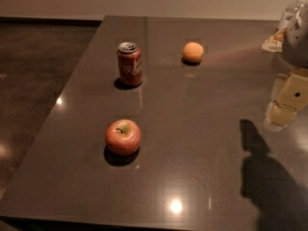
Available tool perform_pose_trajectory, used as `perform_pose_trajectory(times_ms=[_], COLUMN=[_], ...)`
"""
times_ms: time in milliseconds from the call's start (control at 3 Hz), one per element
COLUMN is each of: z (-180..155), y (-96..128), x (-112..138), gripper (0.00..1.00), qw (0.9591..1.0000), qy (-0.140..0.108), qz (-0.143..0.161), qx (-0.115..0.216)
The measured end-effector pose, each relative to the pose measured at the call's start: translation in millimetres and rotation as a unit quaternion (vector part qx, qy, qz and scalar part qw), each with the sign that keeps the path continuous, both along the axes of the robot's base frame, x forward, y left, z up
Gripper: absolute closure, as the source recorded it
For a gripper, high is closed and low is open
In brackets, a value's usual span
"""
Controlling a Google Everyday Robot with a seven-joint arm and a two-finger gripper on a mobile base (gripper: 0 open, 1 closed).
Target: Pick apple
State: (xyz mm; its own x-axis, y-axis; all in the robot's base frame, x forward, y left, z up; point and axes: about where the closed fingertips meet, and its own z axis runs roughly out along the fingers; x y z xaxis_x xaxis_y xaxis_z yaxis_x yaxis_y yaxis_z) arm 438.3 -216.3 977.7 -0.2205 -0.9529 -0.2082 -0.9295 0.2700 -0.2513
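Note:
The apple (123, 136) is round and red with a yellowish patch around its short brown stem. It sits upright on the dark table (202, 143), left of the middle and toward the near edge. My gripper (288, 102) hangs at the right edge of the view, above the table's right side. It is far to the right of the apple and touches nothing. Its shadow falls on the table below and left of it.
A red soda can (129, 64) stands upright behind the apple. A small plain orange fruit (193, 52) lies farther back, right of the can. The table's left edge drops to a dark floor (33, 71).

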Motion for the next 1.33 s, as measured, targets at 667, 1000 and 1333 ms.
perform_pose_trajectory(times_ms=[667,1000,1333], z=[-18,-37,-61], y=[52,95,145], x=[10,15,6], gripper=[0.00,0.00,0.00], qw=[0.9980,0.9927,0.9822], qy=[0.000,0.016,0.037], qz=[0.045,0.090,0.142], qx=[0.044,0.078,0.118])
